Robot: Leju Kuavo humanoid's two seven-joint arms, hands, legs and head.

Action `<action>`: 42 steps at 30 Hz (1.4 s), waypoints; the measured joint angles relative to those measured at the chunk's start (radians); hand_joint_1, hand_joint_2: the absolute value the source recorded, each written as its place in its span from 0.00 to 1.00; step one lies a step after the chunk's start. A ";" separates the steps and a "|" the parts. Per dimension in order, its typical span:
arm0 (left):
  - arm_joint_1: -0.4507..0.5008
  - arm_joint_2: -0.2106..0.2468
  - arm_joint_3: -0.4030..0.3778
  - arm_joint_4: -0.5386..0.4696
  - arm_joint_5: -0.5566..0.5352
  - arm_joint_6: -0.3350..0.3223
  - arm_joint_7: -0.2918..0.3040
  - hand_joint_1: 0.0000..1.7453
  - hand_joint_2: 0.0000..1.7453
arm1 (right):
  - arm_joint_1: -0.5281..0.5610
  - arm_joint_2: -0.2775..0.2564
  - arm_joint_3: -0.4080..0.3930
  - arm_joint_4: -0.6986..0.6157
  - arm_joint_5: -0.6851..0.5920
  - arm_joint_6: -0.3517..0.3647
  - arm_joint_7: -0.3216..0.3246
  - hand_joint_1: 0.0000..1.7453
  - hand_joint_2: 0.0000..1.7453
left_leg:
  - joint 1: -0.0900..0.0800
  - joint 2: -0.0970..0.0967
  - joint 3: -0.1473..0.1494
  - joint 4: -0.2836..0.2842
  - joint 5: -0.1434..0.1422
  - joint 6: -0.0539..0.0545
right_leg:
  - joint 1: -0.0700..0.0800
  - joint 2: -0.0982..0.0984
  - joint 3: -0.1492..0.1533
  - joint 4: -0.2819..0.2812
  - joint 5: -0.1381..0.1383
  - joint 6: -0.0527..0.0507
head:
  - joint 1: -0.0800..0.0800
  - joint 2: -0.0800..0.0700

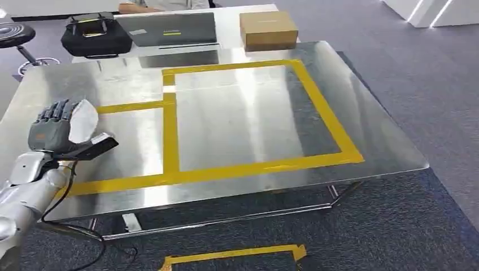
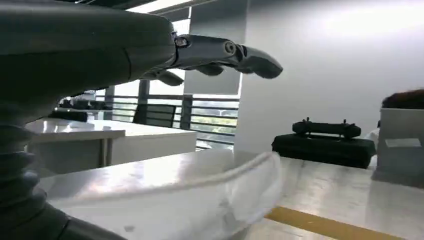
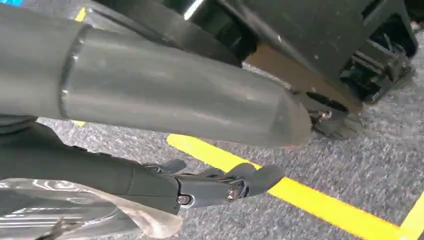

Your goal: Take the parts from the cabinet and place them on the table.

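Note:
My left hand (image 1: pixel 53 127) hovers over the left part of the steel table (image 1: pixel 243 124) and holds a white bagged part (image 1: pixel 83 119) against its palm. In the left wrist view the white bag (image 2: pixel 200 195) lies under the dark fingers (image 2: pixel 225 54), just above the table top. My right hand (image 3: pixel 215 185) hangs over the carpet beside my body. A clear, crinkled plastic bag (image 3: pixel 75 210) sits against the back of the hand, not held; what is inside is hidden.
Yellow tape (image 1: pixel 169 141) marks boxes on the table. Behind it, a white desk carries a black bag (image 1: pixel 96 35), a laptop (image 1: pixel 169 28) and a cardboard box (image 1: pixel 268 29). A stool (image 1: pixel 14 35) stands far left. Tape lines (image 1: pixel 237 254) run on the grey carpet.

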 joint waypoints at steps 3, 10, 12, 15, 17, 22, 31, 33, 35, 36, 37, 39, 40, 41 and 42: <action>0.006 -0.015 -0.006 -0.016 0.067 0.001 -0.047 0.00 0.00 | 0.001 0.000 0.000 0.000 -0.005 -0.005 -0.002 0.00 0.00 | 0.010 0.002 0.007 -0.012 0.008 0.021 | 0.001 -0.002 -0.036 0.069 -0.054 0.016 | 0.004 0.000; 0.095 -0.065 -0.032 -0.116 0.265 0.001 -0.151 0.00 0.00 | 0.015 0.001 0.000 0.000 -0.014 -0.021 -0.007 0.00 0.00 | 0.008 0.003 0.005 -0.006 0.011 0.025 | -0.001 -0.005 -0.046 0.118 -0.038 0.017 | 0.005 0.000; 0.110 -0.071 -0.037 -0.155 0.314 -0.001 -0.168 0.00 0.00 | 0.011 0.001 0.000 0.000 -0.015 -0.022 -0.010 0.00 0.00 | -0.002 0.002 -0.001 0.002 0.009 0.018 | 0.000 -0.005 0.023 0.005 -0.020 0.011 | 0.005 0.000; 0.152 -0.082 -0.058 -0.232 0.385 -0.005 -0.184 0.00 0.00 | 0.019 0.002 0.000 0.000 -0.015 -0.022 -0.010 0.00 0.00 | 0.003 0.002 -0.004 -0.001 0.023 -0.002 | 0.003 -0.003 0.012 0.011 -0.008 -0.002 | 0.003 0.000; 0.175 -0.086 -0.069 -0.275 0.395 -0.006 -0.184 0.00 0.00 | 0.020 0.002 0.000 0.000 -0.015 -0.023 -0.010 0.00 0.00 | 0.006 0.002 -0.010 0.009 0.000 -0.013 | -0.004 -0.007 0.009 -0.002 0.009 -0.020 | 0.002 0.000; 0.203 -0.091 -0.083 -0.325 0.399 -0.008 -0.183 0.00 0.00 | 0.019 0.003 0.000 0.000 -0.015 -0.024 -0.011 0.00 0.00 | 0.008 0.001 -0.088 0.297 -0.186 -0.026 | -0.002 -0.009 -0.034 0.000 0.040 -0.029 | -0.002 0.000; 0.250 -0.099 -0.097 -0.439 0.465 -0.008 -0.207 0.00 0.00 | 0.023 0.005 0.000 0.000 -0.019 -0.029 -0.021 0.00 0.00 | -0.009 0.000 0.115 -0.030 -0.063 0.017 | -0.001 -0.008 -0.080 -0.014 0.124 0.009 | -0.002 0.000; 0.276 -0.109 -0.104 -0.495 0.446 -0.003 -0.214 0.00 0.00 | 0.030 0.005 0.000 0.001 -0.021 -0.033 -0.026 0.00 0.00 | 0.000 0.007 0.092 -0.038 -0.034 0.032 | -0.004 -0.004 -0.106 0.021 0.056 0.020 | 0.001 0.000; 0.320 -0.124 -0.105 -0.566 0.453 -0.002 -0.232 0.00 0.00 | 0.033 0.005 0.000 0.001 -0.022 -0.036 -0.029 0.00 0.00 | 0.000 0.008 0.062 -0.038 -0.012 0.040 | -0.007 -0.005 -0.142 0.165 -0.080 0.026 | 0.008 0.000; 0.347 -0.134 -0.104 -0.607 0.473 -0.002 -0.241 0.00 0.00 | 0.033 0.005 0.000 0.001 -0.024 -0.040 -0.032 0.00 0.00 | -0.001 0.011 0.046 -0.037 -0.001 0.039 | -0.007 -0.006 -0.153 0.242 -0.123 0.029 | 0.007 0.000; 0.371 -0.142 -0.104 -0.640 0.492 -0.002 -0.245 0.00 0.00 | 0.035 0.005 0.000 0.001 -0.025 -0.043 -0.033 0.00 0.00 | -0.001 0.012 0.031 -0.035 0.011 0.038 | -0.007 -0.007 -0.153 0.293 -0.132 0.032 | 0.008 0.000; 0.417 -0.154 -0.105 -0.700 0.545 -0.002 -0.252 0.00 0.00 | 0.042 0.005 0.000 0.001 -0.029 -0.046 -0.040 0.00 0.00 | 0.000 0.014 0.001 -0.033 0.032 0.034 | -0.008 -0.008 -0.099 0.282 -0.076 0.034 | 0.008 0.000; 0.436 -0.161 -0.106 -0.731 0.574 -0.002 -0.256 0.00 0.00 | 0.045 0.005 0.000 0.001 -0.030 -0.048 -0.043 0.00 0.00 | 0.000 0.014 -0.011 -0.031 0.041 0.031 | -0.008 -0.009 -0.051 0.232 -0.045 0.032 | 0.008 0.000; 0.458 -0.166 -0.106 -0.760 0.593 -0.002 -0.258 0.00 0.00 | 0.046 0.005 0.000 0.001 -0.031 -0.053 -0.046 0.00 0.00 | 0.000 0.014 -0.024 -0.029 0.050 0.027 | -0.008 -0.009 0.023 0.140 -0.032 0.030 | 0.008 0.000; 0.476 -0.168 -0.106 -0.790 0.600 -0.001 -0.259 0.00 0.00 | 0.045 0.005 0.000 0.001 -0.031 -0.054 -0.047 0.00 0.00 | 0.000 0.014 -0.030 -0.024 0.057 0.021 | -0.008 -0.007 0.096 0.051 -0.059 0.027 | 0.008 0.000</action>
